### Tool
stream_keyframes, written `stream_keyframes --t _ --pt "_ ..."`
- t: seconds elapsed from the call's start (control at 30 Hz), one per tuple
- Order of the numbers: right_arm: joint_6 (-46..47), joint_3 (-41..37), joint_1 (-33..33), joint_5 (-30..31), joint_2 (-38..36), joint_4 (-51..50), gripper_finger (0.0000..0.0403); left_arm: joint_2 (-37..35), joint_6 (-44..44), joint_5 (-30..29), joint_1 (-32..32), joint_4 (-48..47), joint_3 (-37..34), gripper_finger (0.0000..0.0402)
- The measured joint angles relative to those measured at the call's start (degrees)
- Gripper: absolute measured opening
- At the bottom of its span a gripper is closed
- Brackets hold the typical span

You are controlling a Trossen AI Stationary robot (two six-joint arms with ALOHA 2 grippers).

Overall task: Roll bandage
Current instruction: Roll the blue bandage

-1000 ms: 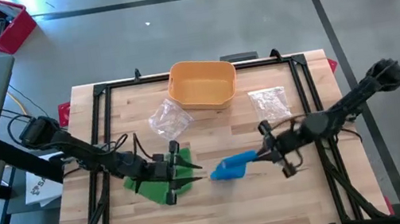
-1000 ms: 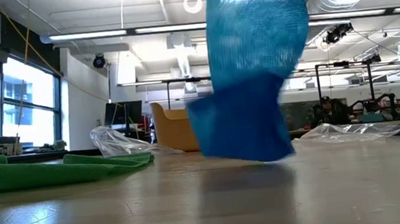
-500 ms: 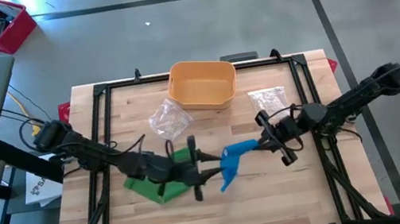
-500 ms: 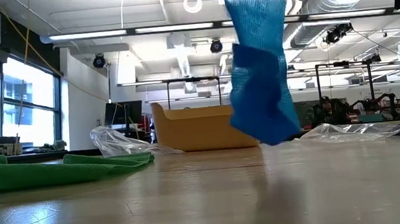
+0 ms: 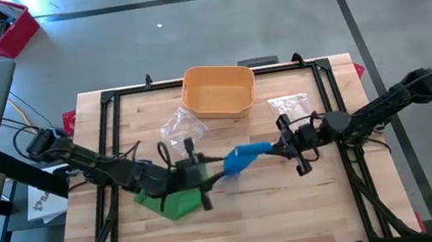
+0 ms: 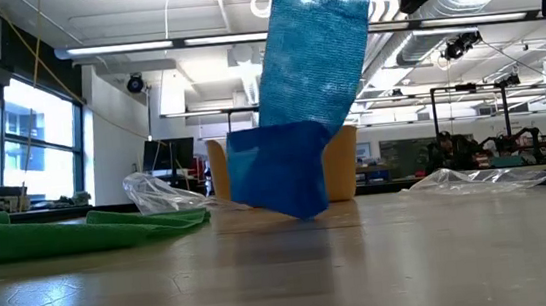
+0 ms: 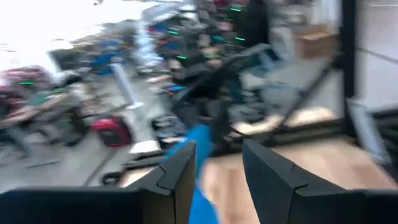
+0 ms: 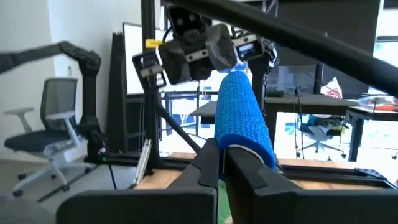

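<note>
One blue bandage (image 5: 242, 157), stretched mid-tabletop (image 5: 301, 220) between two end effectors: right end effector (image 5: 288, 145) clenched on its right end, left end effector (image 5: 201, 178) parted around the left end, grip there impossible to tell. Free end seen hanging low in the level view, just above the wood. One green cloth (image 5: 168, 200) under the left arm. One orange bin (image 5: 218, 91) at the far edge. Two clear bags (image 5: 181, 128) (image 5: 291, 109) near it. No readable writing.
</note>
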Motion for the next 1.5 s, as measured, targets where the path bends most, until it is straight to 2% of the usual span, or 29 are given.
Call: stream_keyframes --t 0.07,0.13,0.33,0.43,0.53,0.7,0.87,1.0,1.1,1.3,1.43,1.5 --pt "-1.1 0.0 0.0 -0.1 0.0 -0.5 0.0000 -0.6 -0.4 5.6 -0.7 -1.7 -1.6 0.0127" --pt "-2.2 0.0 0.0 -0.4 0.0 -0.7 0.0000 -0.1 1.1 11.7 -1.5 2.1 -4.5 0.0127" --pt "-3.5 0.0 0.0 -0.4 0.0 -0.2 0.0000 3.0 1.1 9.2 -0.8 20.7 -10.2 0.0127" --pt "-3.1 0.0 0.0 -0.5 0.0 -0.2 0.0000 5.1 -2.5 8.6 1.1 24.6 -11.1 0.0128" --pt "-3.1 0.0 0.0 -0.5 0.0 0.2 0.0000 6.0 -2.4 9.4 2.3 27.9 -10.8 0.0137" --pt "-4.3 0.0 -0.1 2.1 0.0 0.3 0.0000 6.4 -1.6 9.9 3.7 27.5 -10.7 0.0167" --pt "-4.6 0.0 -0.1 2.0 0.0 0.3 0.0000 6.3 -1.6 8.4 4.2 27.8 -10.7 0.0207" --pt "-4.5 0.0 -0.1 1.6 0.0 0.3 0.0000 6.3 0.2 2.4 4.3 26.6 -10.1 0.0228" --pt "-4.4 0.0 -0.1 1.6 0.0 0.2 0.0000 6.3 1.4 -0.7 4.3 24.1 -9.4 0.0231" --pt "-4.5 0.0 -0.1 1.6 0.0 -0.3 0.0000 6.3 1.4 1.5 5.1 23.9 -8.5 0.0222" --pt "-4.5 0.0 0.0 1.6 0.0 -0.4 0.0000 6.3 2.3 6.8 5.6 23.9 -7.9 0.0209" --pt "-4.5 0.0 0.0 1.6 0.0 -0.4 0.0000 6.3 1.0 6.6 5.8 23.8 -7.8 0.0203"
